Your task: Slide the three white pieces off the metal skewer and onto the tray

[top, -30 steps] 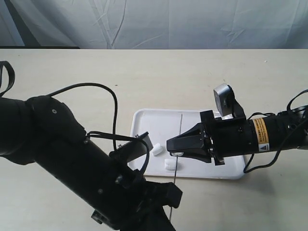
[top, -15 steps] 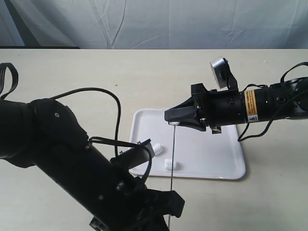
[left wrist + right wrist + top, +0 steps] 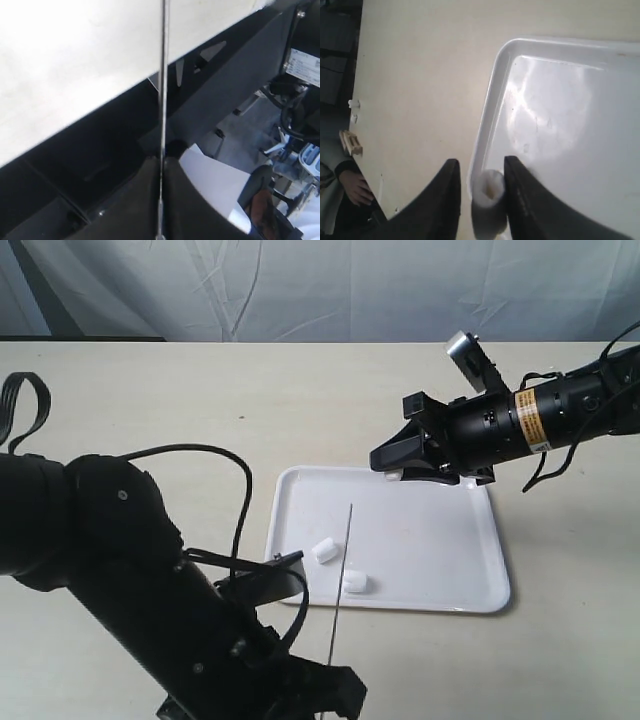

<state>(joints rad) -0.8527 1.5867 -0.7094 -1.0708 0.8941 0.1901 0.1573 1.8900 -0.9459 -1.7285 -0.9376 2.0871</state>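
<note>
The thin metal skewer (image 3: 341, 570) is bare and slants up over the white tray (image 3: 440, 560). My left gripper (image 3: 325, 680) is shut on its near end, and the left wrist view shows its fingers pinching the rod (image 3: 163, 75). Two white pieces (image 3: 324, 551) (image 3: 355, 583) lie on the tray's near-left part. My right gripper (image 3: 388, 466) hovers at the tray's far rim (image 3: 487, 110). The third white piece (image 3: 489, 200) sits between its jaws. It touches one finger (image 3: 517, 190), with a gap to the other finger (image 3: 451, 190).
The tray lies on a beige table (image 3: 200, 410). My left arm's black bulk and cables (image 3: 140, 560) fill the near left. A grey cloth backdrop (image 3: 320, 290) hangs behind the table.
My right gripper carried the third piece up along the skewer, off its tip, and back to the tray's far rim. Its jaws now stand wider than the piece. The skewer has tilted slightly.
</note>
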